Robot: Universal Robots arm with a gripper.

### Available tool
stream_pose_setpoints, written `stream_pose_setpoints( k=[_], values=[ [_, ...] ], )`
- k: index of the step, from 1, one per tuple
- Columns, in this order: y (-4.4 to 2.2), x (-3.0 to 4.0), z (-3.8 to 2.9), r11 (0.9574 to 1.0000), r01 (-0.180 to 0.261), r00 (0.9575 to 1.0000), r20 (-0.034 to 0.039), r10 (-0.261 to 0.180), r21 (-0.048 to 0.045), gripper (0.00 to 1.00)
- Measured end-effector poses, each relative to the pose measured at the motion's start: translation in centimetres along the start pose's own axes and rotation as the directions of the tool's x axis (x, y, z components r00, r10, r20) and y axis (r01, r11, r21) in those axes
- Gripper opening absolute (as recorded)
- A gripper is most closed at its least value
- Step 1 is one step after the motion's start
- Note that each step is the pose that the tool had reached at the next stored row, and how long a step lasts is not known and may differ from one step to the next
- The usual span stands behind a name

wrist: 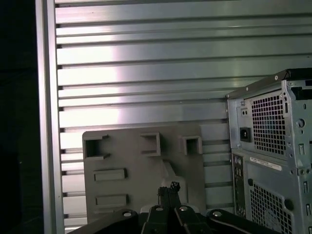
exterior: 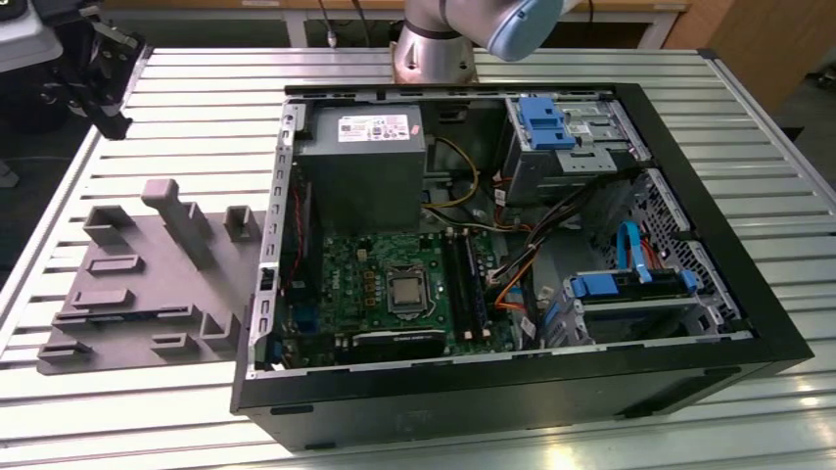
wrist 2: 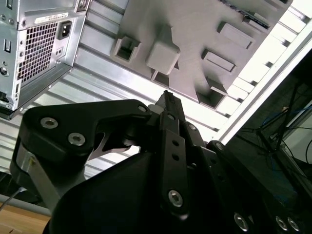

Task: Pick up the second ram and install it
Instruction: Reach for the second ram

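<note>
My gripper (exterior: 113,119) hangs high over the far corner of the table, at the exterior view's left, well away from the case. Its black fingers (wrist 2: 168,105) meet at the tips in both wrist views, shut with nothing between them. The grey holder tray (exterior: 170,284) lies beyond the fingertips (wrist: 168,188). A thin dark strip along the tray's long groove (exterior: 128,315) looks like the second ram, and its edge (wrist 2: 255,18) shows in the second wrist view. The motherboard's black slots (exterior: 463,274) lie inside the open computer case (exterior: 523,392).
The case lies on its side on a slatted aluminium table (exterior: 196,88), its rear panel (wrist: 273,161) near the tray. Inside it are a grey power supply (exterior: 366,166), blue drive brackets (exterior: 542,122) and loose cables (exterior: 523,264). Upright posts (exterior: 176,220) rise from the tray.
</note>
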State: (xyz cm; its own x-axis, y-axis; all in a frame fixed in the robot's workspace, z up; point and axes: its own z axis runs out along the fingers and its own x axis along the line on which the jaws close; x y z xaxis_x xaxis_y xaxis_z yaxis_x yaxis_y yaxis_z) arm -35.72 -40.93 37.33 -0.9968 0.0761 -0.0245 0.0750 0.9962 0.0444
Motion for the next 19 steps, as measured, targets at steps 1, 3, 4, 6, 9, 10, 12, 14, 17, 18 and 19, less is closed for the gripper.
stream_pose_setpoints(
  k=[1,3,4,6,9,10,12,14,17,18,19],
  values=[
    [-0.08,0.08,0.05,1.0000,0.000,1.0000,0.0001,0.000,0.0000,0.11],
    [-0.28,0.18,0.14,1.0000,0.000,1.0000,-0.0001,0.000,0.0000,0.11],
    [-0.39,0.21,0.19,1.0000,0.000,1.0000,-0.0001,0.000,0.0001,0.11],
    [-0.62,0.24,0.31,1.0000,0.000,1.0000,0.0000,0.000,0.0000,0.11],
    [-0.93,0.28,0.47,1.0000,0.000,1.0000,0.0000,0.000,0.0000,0.11],
    [-1.03,0.29,0.53,1.0000,0.000,1.0000,0.0000,0.000,0.0000,0.11],
    [-1.22,0.32,0.64,1.0000,0.000,1.0000,0.0000,0.000,0.0000,0.11],
    [-1.40,0.36,0.76,1.0000,0.000,1.0000,0.0000,0.000,0.0000,0.11],
    [-1.68,0.42,0.93,1.0000,0.000,1.0000,0.0000,0.000,0.0000,0.11],
    [-1.77,0.45,1.00,1.0000,0.000,1.0000,0.0000,0.000,0.0000,0.11],
    [-1.85,0.47,1.06,1.0000,0.000,1.0000,0.0000,0.000,0.0000,0.11]
  ],
)
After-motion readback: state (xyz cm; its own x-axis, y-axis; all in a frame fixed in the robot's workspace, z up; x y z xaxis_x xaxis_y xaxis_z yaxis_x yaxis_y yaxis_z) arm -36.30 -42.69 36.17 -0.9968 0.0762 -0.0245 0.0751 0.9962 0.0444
